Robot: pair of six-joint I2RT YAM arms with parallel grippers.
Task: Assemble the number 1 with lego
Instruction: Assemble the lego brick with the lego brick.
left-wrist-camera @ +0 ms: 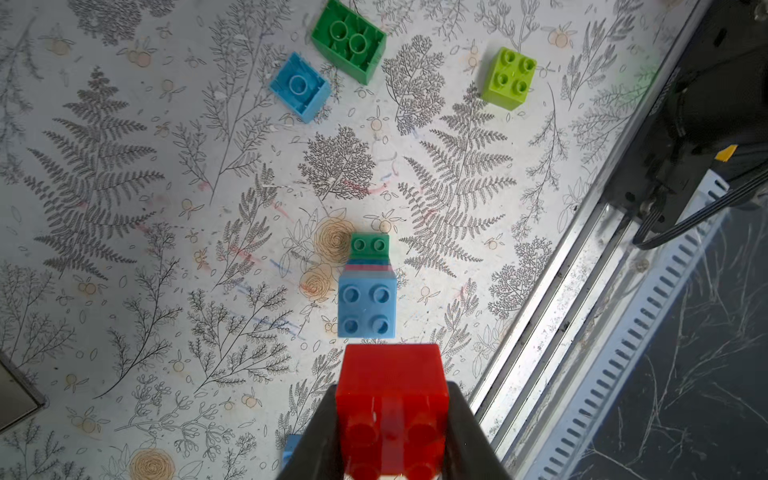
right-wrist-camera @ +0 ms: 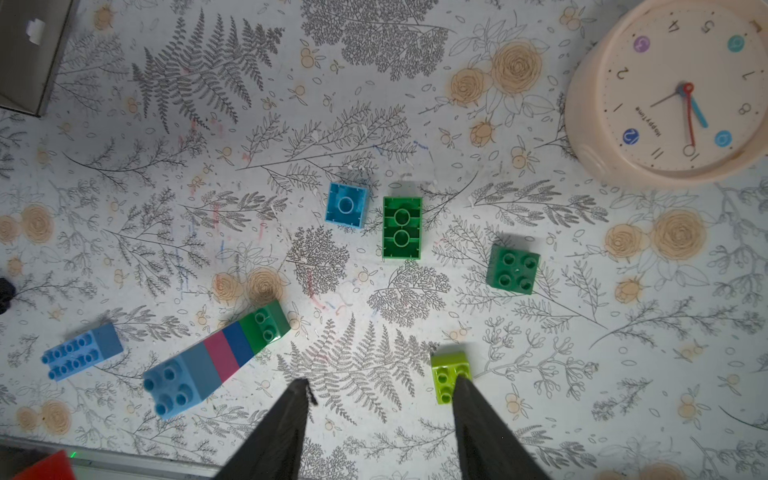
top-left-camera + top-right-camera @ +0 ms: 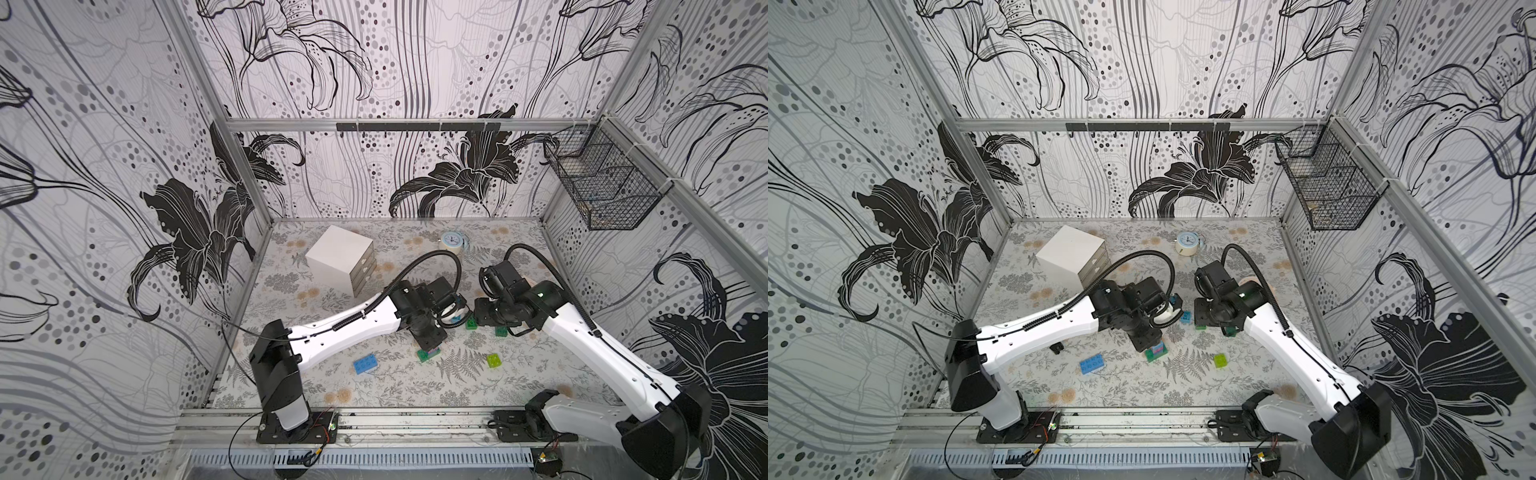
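The left arm [image 3: 345,328] and right arm [image 3: 602,357] match. Both left pincer [image 1: 391,386] and right pincer [image 2: 381,380] have black tapering fingers [image 2: 282,432]. Behind each pincer come black joint blocks, then a long white shell with small holes, flanked by a ribbed black cable [image 3: 361,313]; farthest back, a black shoulder.

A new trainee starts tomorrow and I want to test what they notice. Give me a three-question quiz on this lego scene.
1. True or false: the right hand is open, with nothing between its fingers.
2. What does the left hand hold? A) red brick B) pink brick C) lime brick
3. Fill in: the top brick of the stack is light ____.
Key: 1 true; 2 A; 3 blue.
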